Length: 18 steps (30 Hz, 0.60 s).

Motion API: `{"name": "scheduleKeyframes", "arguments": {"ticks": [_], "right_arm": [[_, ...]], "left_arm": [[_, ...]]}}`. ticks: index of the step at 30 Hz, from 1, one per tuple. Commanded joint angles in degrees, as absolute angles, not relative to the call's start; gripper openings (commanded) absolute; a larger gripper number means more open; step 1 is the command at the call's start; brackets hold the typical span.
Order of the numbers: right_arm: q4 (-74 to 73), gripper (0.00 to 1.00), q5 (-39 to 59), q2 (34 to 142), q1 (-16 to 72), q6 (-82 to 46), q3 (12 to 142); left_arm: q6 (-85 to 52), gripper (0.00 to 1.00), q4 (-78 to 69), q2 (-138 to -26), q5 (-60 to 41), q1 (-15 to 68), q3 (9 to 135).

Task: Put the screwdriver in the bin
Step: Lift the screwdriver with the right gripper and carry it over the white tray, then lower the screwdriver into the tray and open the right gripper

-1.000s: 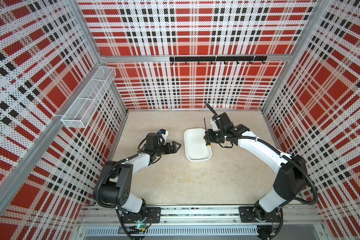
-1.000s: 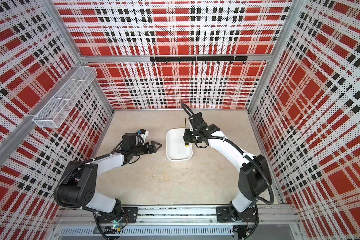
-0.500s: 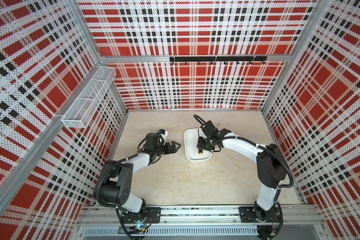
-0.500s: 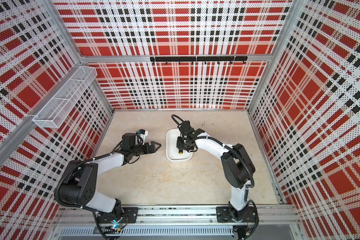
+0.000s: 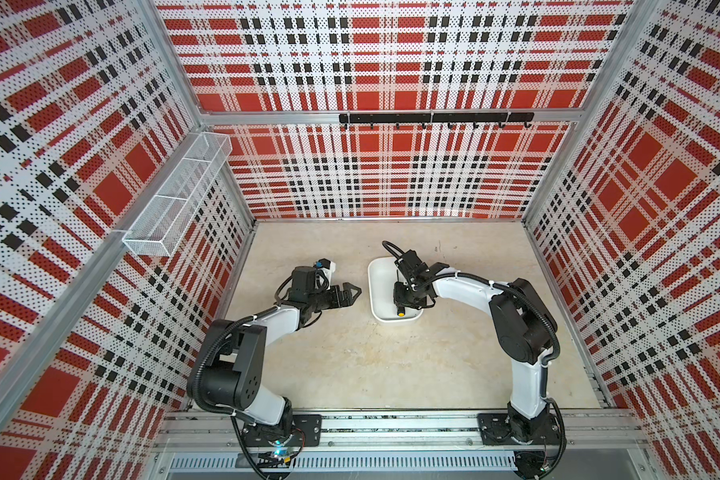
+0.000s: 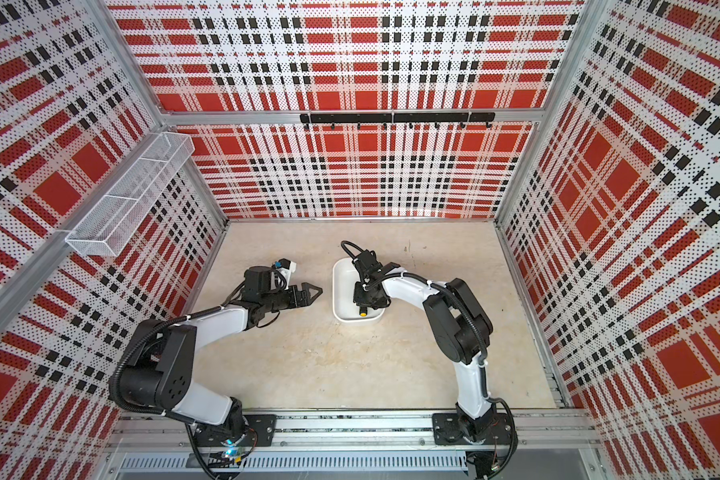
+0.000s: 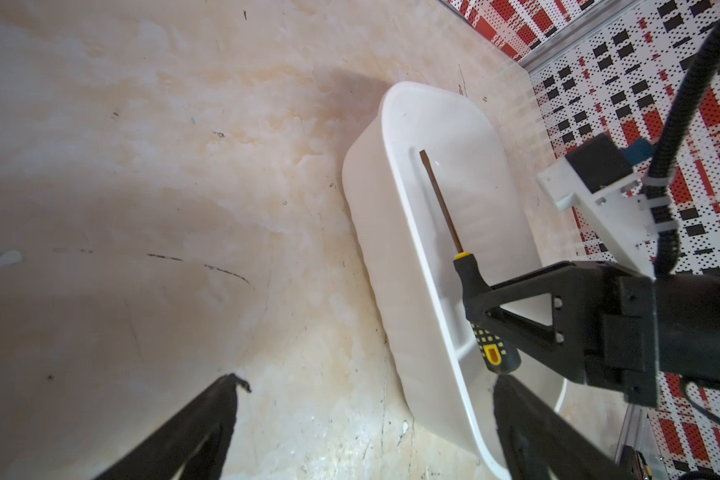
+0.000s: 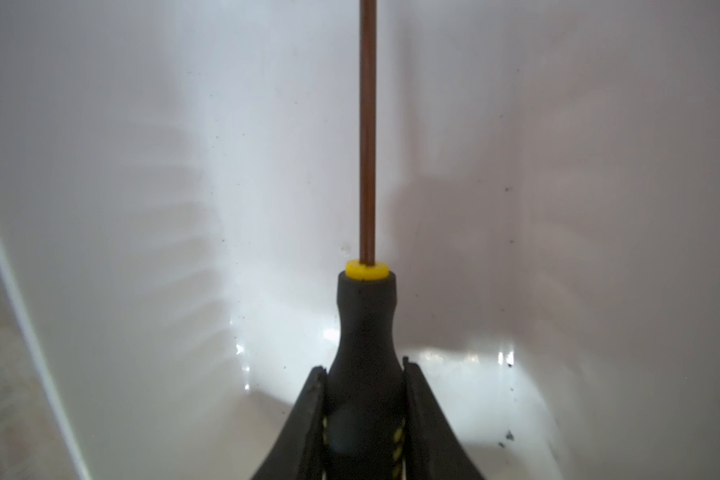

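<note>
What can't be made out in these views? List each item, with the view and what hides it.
- Tip of the screwdriver: right wrist view, cut off by the picture's edge.
- Handle's middle: both top views, under the right end effector.
- Contact with the bin floor: unclear in every view.

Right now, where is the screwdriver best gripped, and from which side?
Grip the screwdriver by its thick black handle, from above: the shaft is too thin, and the bin walls likely block a sideways reach. The right pincer holds it so.
</note>
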<state>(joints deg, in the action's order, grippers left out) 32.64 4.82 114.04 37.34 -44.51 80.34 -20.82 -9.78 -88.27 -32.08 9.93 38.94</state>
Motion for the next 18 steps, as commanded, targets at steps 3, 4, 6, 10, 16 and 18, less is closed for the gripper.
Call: {"name": "scheduleKeyframes", "arguments": {"ticks": [3, 4, 6, 10, 16, 18], "right_arm": [[32.42, 0.00, 2.32, 115.39, 38.05, -44.01, 82.49], [32.59, 0.00, 2.04, 115.53, 38.06, -43.95, 82.59], [32.95, 0.01, 1.59, 115.76, 38.14, -43.88, 82.77], [33.67, 0.13, 0.90, 116.41, 38.23, -43.49, 83.45], [34.26, 0.21, 0.46, 116.89, 38.41, -42.87, 84.20], [34.44, 0.22, 0.53, 117.03, 38.41, -42.69, 84.46]], "left_arm": [[-20.89, 0.98, -10.25, -89.12, -31.82, 9.58, 39.81], [-20.90, 0.98, -10.26, -89.20, -31.82, 9.58, 39.81], [-20.84, 0.98, -10.20, -89.34, -31.90, 9.58, 39.98], [-20.88, 0.98, -10.15, -89.56, -32.08, 9.67, 40.42], [-20.88, 0.98, -10.11, -89.68, -32.04, 9.67, 40.43], [-20.84, 0.98, -10.00, -89.80, -32.10, 9.67, 40.43]]}}
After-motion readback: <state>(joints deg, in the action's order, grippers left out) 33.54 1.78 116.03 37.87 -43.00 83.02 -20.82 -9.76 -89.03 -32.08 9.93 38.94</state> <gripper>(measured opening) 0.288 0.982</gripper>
